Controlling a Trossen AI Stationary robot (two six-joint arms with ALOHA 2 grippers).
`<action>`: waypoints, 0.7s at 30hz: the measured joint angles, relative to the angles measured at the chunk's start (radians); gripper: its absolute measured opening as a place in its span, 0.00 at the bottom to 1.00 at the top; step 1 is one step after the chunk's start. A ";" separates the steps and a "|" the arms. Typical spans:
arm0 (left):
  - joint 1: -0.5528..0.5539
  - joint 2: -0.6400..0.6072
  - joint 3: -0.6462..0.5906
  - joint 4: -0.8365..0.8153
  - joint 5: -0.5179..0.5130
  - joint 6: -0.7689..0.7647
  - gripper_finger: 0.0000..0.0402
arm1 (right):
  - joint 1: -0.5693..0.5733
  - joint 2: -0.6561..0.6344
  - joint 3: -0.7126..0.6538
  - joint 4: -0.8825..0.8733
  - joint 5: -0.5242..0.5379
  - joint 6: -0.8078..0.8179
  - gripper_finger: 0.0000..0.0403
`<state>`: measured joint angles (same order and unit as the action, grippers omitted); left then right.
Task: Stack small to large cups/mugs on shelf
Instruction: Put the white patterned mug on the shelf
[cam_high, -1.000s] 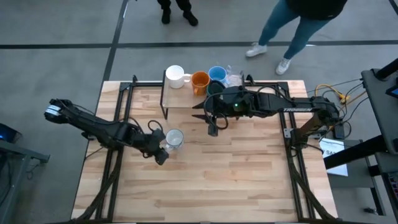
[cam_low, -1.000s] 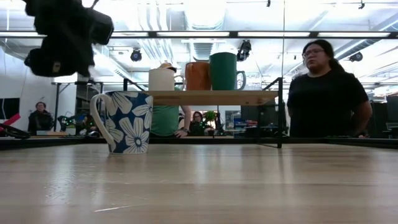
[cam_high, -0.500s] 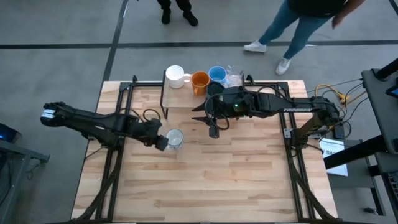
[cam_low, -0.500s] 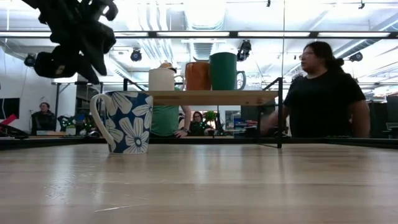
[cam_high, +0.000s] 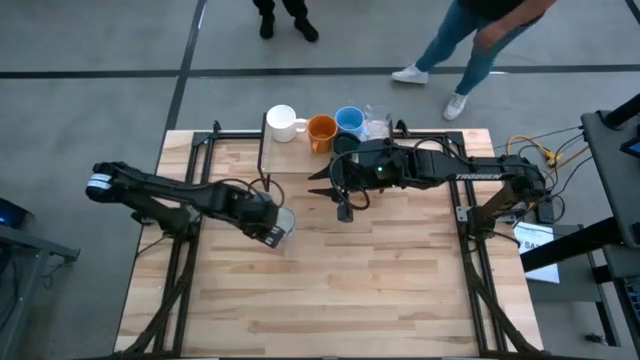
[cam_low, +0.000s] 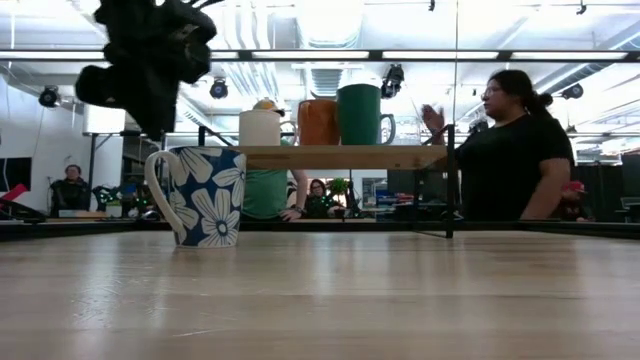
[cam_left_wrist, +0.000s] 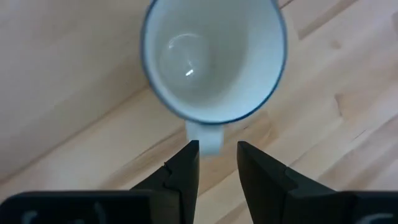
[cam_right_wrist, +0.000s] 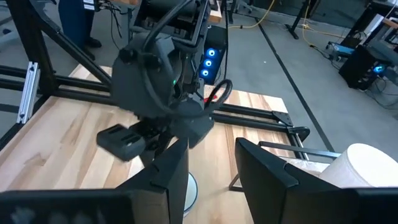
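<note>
A white mug with a dark blue flower pattern (cam_high: 284, 221) stands upright on the table; in the low view the mug (cam_low: 203, 196) shows its handle at the picture's left. My left gripper (cam_high: 268, 233) hovers over it, open; in the left wrist view my left gripper (cam_left_wrist: 214, 148) has its fingers on either side of the handle (cam_left_wrist: 210, 135), above it. The shelf (cam_high: 298, 157) carries a white mug (cam_high: 282, 122), an orange mug (cam_high: 321, 130), a light blue mug (cam_high: 349, 119), a dark green cup (cam_high: 345, 143) and a clear glass (cam_high: 376, 127). My right gripper (cam_high: 343, 207) waits open by the shelf's near edge.
The shelf (cam_low: 345, 156) stands at the table's far edge on thin black legs. Black frame rails (cam_high: 190, 180) run along the table's left and right sides. People stand beyond the far edge (cam_low: 510, 150). Bare wood lies toward the near edge (cam_high: 340, 290).
My left gripper has swung from the mug's left toward the table's right, and now hangs over the patterned mug's handle. The mug has stayed put. The person behind the table has turned and raised a hand.
</note>
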<state>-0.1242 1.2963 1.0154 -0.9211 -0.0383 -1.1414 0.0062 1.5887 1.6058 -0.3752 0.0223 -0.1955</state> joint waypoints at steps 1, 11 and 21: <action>0.000 0.020 0.018 -0.004 0.000 0.005 0.23 | 0.000 0.000 0.000 0.000 0.000 -0.001 0.31; -0.002 0.110 0.087 -0.109 0.003 0.007 0.23 | -0.013 0.000 0.000 -0.002 -0.033 -0.022 0.31; -0.002 0.100 0.091 -0.107 -0.002 -0.006 0.23 | -0.039 -0.001 0.000 0.017 -0.059 -0.032 0.31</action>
<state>-0.1261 1.3960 1.1065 -1.0282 -0.0407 -1.1473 -0.0327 1.5875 1.6058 -0.3584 -0.0368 -0.2271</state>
